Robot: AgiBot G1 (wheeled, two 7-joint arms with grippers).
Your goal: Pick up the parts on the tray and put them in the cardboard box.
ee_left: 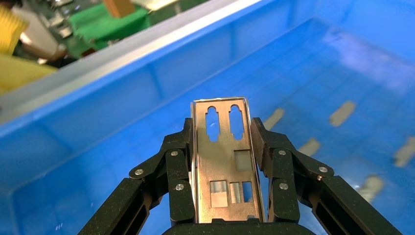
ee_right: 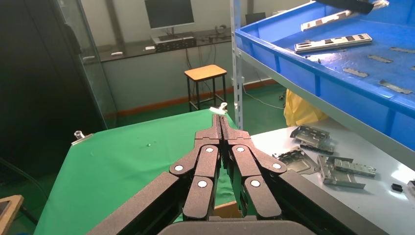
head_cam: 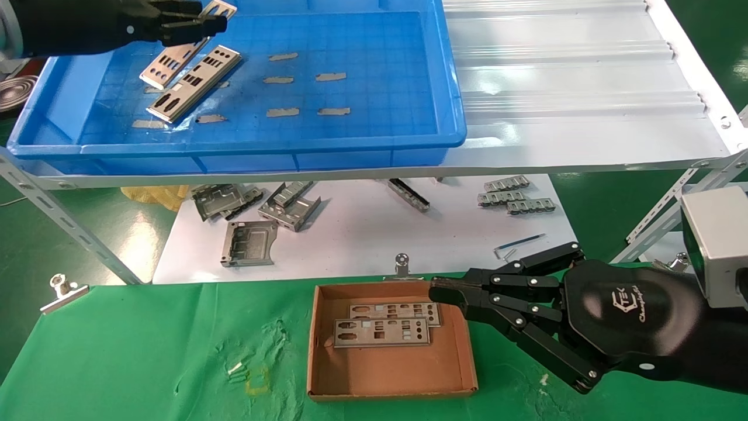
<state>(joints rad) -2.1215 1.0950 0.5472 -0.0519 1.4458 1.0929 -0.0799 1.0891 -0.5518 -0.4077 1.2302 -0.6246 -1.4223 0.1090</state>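
1. Your left gripper (head_cam: 196,23) is reaching over the far left corner of the large shallow blue plastic tray (head_cam: 450,76), its black fingers (ee_left: 274,161) pinching a thin silver-grey punched metal plate (ee_left: 225,156) by its long edges.
2. That held plate is sitting lengthwise between the two fingers, with its slotted end pointing out past the fingertips, above the tray floor.
3. One more flat silver-grey plate is lying at a slant on the tray floor, just below your left gripper, to the left of the grey tape scraps (head_cam: 304,79).
4. Your right gripper (head_cam: 444,290) is hanging just beside the right wall of the small shallow brown cardboard box (head_cam: 388,374), the arm stretched in low from the right over the green cloth (head_cam: 146,351), fingers pressed together and holding nothing.
5. Two plates (head_cam: 385,324) are already lying overlapped in the far half of the box, which is sitting well in front of the tray.
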